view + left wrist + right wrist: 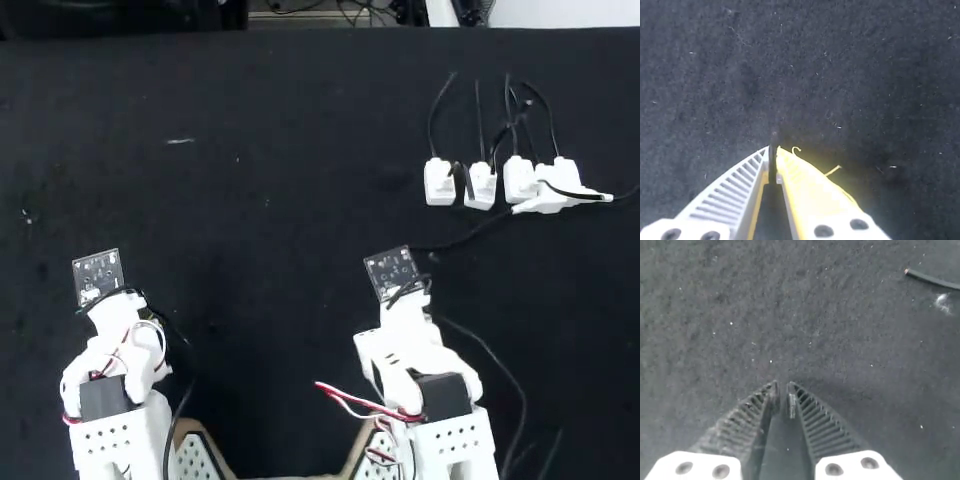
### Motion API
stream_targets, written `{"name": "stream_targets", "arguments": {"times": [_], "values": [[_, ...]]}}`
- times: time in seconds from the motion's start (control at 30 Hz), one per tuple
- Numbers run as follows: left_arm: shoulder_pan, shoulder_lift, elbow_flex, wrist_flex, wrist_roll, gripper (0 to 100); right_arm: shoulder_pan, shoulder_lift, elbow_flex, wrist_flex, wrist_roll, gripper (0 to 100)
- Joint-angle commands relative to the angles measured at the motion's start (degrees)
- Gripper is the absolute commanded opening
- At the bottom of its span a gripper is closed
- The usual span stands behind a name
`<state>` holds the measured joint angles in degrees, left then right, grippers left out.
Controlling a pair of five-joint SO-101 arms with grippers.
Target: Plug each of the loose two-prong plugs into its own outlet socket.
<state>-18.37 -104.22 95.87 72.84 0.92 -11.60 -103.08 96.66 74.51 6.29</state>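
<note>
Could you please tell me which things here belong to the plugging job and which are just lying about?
Job in hand:
white outlet sockets
loose white plug beside them
left gripper and right gripper, fingers shut, empty

Just lying about:
white speck on the black table
cables beyond its far edge

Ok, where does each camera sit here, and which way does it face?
High view: fixed overhead, looking down on the black table; left arm and right arm at the near edge, white sockets far right.
Left wrist view: on the left arm, looking down past its shut left pincer at the table.
Right wrist view: on the right arm, looking past its shut right pincer at table and a black cord.
Shared: high and right wrist views probably both show that cord.
</note>
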Motion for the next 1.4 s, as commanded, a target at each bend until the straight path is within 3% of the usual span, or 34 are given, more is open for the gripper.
{"name": "stream_targets", "arguments": {"times": [0.0, 0.17, 0.4, 0.7, 1.37], "values": [[0.66, -0.35, 1.45, 0.18, -0.26, 3, 5.36, -5.49, -0.22, -0.97, -1.76, 1.5], [3.56, -0.7, 1.45, 0.26, -0.26, 3, 12.57, -5.14, -0.13, 0.09, -4.48, 1.5], [7.16, -0.79, 1.45, 0.26, -0.26, 3, 9.05, -5.32, -0.13, 0.26, -4.4, 1.5], [-2.68, -0.79, 1.45, 0.26, -0.26, 3, 7.03, -5.32, -0.13, 0.26, -4.4, 1.2], [-3.21, -0.35, 1.45, 0.26, -0.18, 3, 7.03, -5.32, -0.13, 0.26, -4.4, 1.2]]}}
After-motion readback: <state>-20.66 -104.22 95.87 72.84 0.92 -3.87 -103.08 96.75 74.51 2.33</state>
